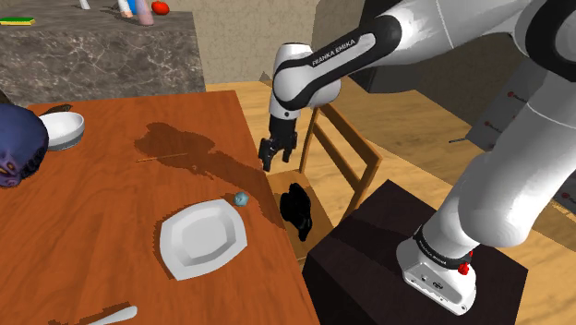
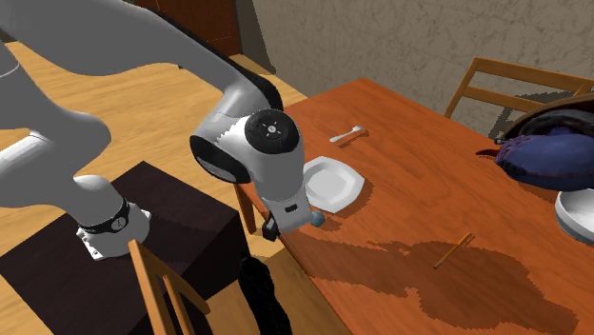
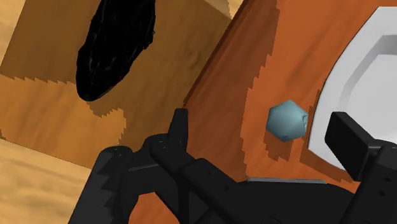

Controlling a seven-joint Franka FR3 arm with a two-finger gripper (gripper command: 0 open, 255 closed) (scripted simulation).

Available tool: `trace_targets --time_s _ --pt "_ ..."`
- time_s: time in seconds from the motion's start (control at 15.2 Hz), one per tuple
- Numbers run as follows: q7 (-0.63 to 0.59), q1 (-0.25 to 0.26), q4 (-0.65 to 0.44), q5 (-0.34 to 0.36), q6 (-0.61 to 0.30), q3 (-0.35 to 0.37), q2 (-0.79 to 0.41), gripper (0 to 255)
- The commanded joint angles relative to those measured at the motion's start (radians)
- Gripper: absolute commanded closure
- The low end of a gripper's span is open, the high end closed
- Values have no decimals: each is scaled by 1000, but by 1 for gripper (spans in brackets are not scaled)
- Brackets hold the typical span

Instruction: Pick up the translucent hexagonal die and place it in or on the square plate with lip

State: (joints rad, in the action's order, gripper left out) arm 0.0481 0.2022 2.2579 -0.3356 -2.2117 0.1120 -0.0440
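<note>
Gripper (image 1: 270, 159), fingers apart and clasping nothing, hangs over the surface (image 1: 111, 203) edge above the pale blue die (image 3: 287, 119), which sits on the wood just outside the white square plate (image 1: 201, 238) rim; 1 white bowl (image 1: 63, 129) stands well apart.

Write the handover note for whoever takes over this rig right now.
The tool is open, holds nothing, and hovers above the table edge near the die.
The bluish die lies on the table, just off a corner of the white square plate.
Done: nothing grasped yet.
Left: descend, close on the die, lift it, set it on the plate.
</note>
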Motion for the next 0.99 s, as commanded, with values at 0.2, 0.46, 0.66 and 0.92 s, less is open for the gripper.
trace_targets --time_s 0.2,0.46,0.66,0.92 --pt "-5 32 -116 -39 -65 34 -179 0" --pt "-12 56 -235 -55 -92 56 -322 0" --pt "-15 66 -269 -59 -108 62 -369 0" --pt "-10 76 -263 -66 -151 68 -405 0"
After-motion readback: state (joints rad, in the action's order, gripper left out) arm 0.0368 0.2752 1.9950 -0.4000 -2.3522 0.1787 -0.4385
